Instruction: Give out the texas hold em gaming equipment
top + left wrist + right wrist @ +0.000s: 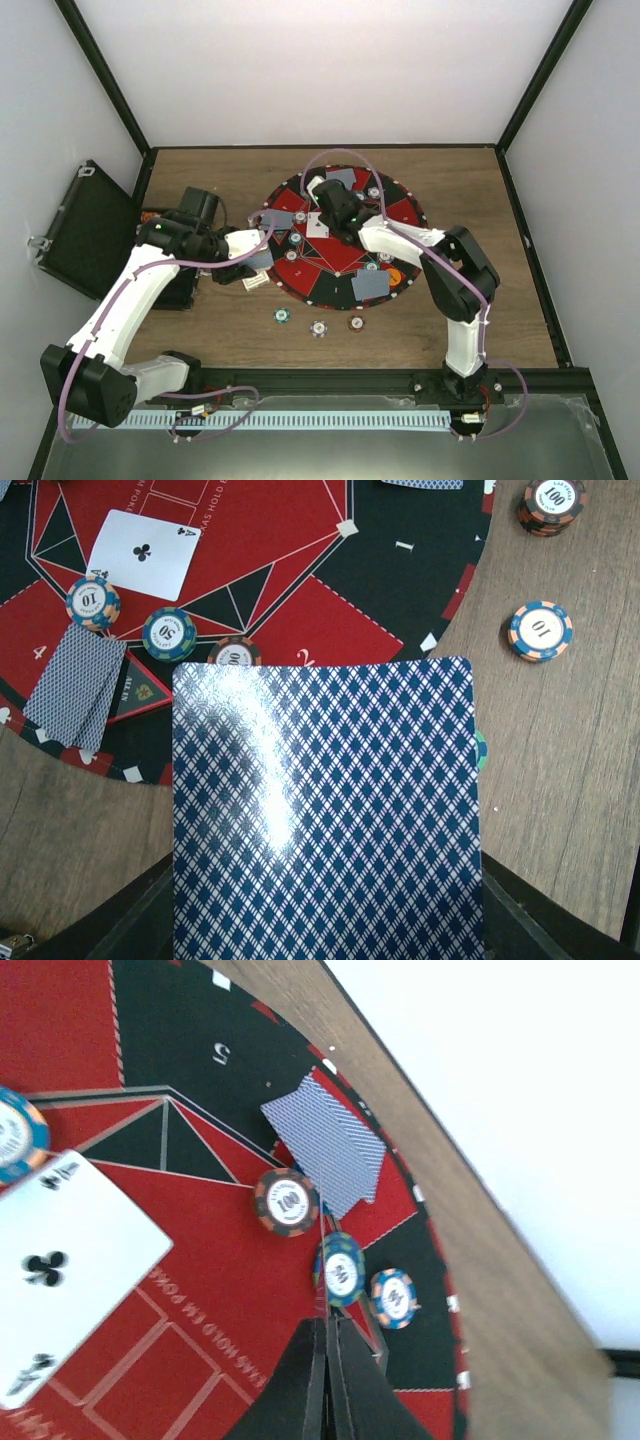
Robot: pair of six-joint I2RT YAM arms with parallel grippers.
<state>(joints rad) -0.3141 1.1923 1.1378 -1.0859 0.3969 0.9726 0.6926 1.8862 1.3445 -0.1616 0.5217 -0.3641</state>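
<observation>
A blue diamond-backed playing card (325, 810) fills the lower left wrist view, with my left gripper (328, 925) holding it. In the top view that gripper (252, 262) hangs at the left rim of the round red-and-black mat (330, 262). My right gripper (326, 1325) is shut over the mat's middle, and a thin card edge (321, 1250) stands up from between its fingers. A face-up ace of clubs (143, 552) lies on the red centre. Beside it sit poker chips marked 10 (92, 602), 50 (168, 633) and 100 (234, 655), next to face-down cards (75, 685).
Three chips (319, 328) lie on the wood in front of the mat. More face-down cards (370, 285) rest on the mat's rim. An open black case (85, 230) stands at the far left. White walls enclose the table.
</observation>
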